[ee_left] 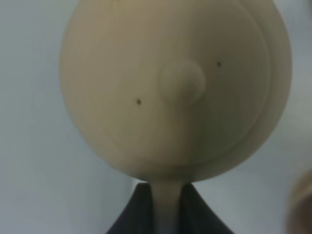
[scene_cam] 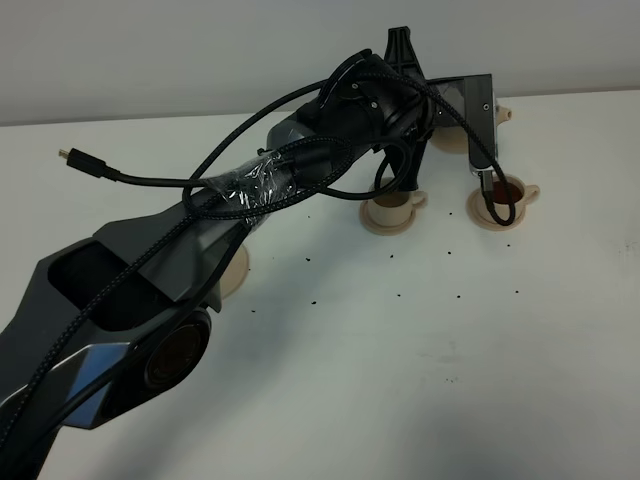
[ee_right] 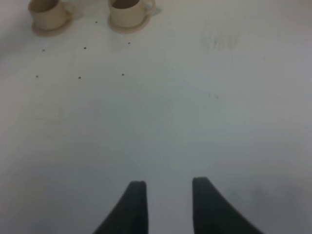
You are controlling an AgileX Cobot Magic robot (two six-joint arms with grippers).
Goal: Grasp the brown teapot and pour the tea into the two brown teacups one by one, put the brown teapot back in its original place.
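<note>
- We have the left gripper [ee_left: 166, 200] pinching the loop handle of the brown teapot [ee_left: 165, 87], with its dark fingers [ee_left: 129, 217] pressed in on either side.
- The left wrist camera looks straight onto the lid. The round knob [ee_left: 181, 83] sits near the middle and the pot fills the view.
- In the high view, the left arm [scene_cam: 250, 190] sweeps from lower left to upper centre and hides most of the pot. The beige nub [scene_cam: 505, 112] at upper right is probably the spout.
- That nub sits straight above the right teacup [scene_cam: 505, 192], and we can see dark tea inside the cup.
- The left teacup [scene_cam: 393, 205] stands on its small saucer just right of centre, beside the other cup.
- The wide saucer [scene_cam: 238, 272] peeks out beneath the arm, left of centre and well apart from the cups.
- The right gripper [ee_right: 168, 187] hangs over the bare white table [ee_right: 195, 107] with its jaws spread.
</note>
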